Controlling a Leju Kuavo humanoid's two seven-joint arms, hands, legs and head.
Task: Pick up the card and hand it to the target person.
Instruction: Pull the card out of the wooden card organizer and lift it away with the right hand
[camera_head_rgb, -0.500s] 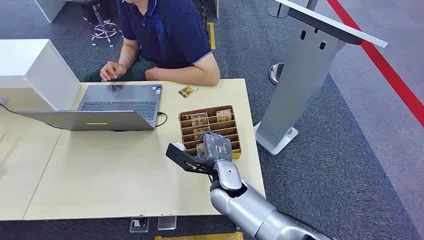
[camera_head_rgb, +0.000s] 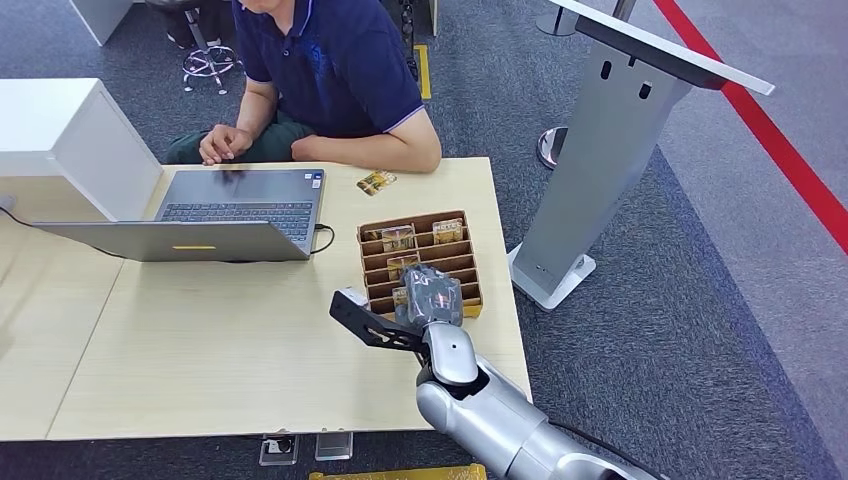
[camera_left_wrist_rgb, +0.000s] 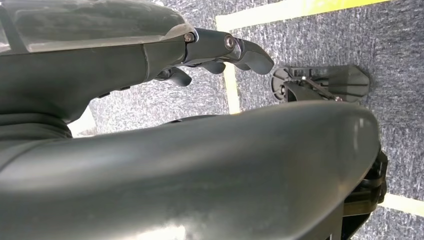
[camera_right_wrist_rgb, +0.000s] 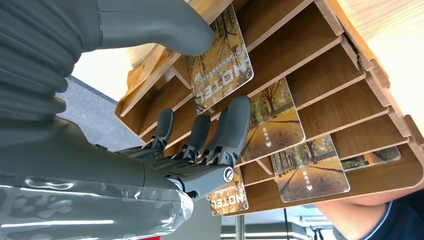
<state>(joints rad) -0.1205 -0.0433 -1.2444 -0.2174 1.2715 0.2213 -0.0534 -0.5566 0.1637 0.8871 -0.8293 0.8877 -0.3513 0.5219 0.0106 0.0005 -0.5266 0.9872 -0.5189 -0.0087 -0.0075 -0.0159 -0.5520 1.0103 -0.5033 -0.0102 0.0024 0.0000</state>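
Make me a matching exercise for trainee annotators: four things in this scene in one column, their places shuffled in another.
1. laptop
2. loose card
3. wooden card rack
4. right hand

a. over the rack's near slots
b. beside the person's forearm
c. open, on the table's left part
d. near the table's right edge

Pairs: 1-c, 2-b, 3-d, 4-a
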